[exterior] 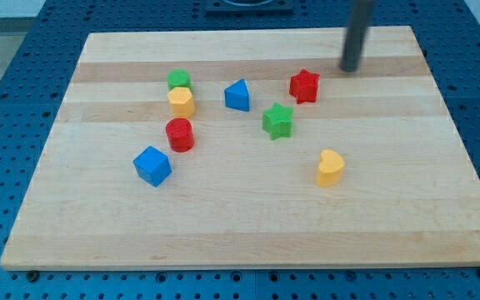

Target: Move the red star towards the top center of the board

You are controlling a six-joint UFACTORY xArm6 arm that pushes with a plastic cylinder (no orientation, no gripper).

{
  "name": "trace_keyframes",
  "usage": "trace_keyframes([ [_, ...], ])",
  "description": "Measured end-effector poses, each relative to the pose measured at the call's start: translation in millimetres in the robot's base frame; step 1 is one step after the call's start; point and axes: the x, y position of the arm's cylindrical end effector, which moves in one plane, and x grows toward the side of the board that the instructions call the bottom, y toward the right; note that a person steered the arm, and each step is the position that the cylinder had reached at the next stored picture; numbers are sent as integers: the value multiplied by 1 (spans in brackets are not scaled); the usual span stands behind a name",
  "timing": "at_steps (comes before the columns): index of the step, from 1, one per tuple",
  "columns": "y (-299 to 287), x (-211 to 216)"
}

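The red star point(304, 86) lies on the wooden board point(248, 217), right of centre in the upper part. My tip point(351, 69) is the lower end of a dark rod coming down from the view's top. It stands to the right of the red star and slightly above it, with a small gap between them. It touches no block.
A green star point(278, 121) lies below-left of the red star. A blue block point(237, 96) is to its left. A green block point(178, 81), yellow block point(182, 102), red cylinder point(179, 134) and blue cube point(152, 165) are at the left. A yellow block point(330, 167) lies lower right.
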Motion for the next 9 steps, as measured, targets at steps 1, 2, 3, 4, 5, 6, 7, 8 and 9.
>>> trace_keyframes([
  [1, 9, -16],
  [2, 7, -41],
  [3, -66, -34],
  [4, -106, -37],
  [5, -46, -44],
  [6, 53, -45],
  [7, 65, 22],
  [8, 70, 74],
  [9, 31, 28],
])
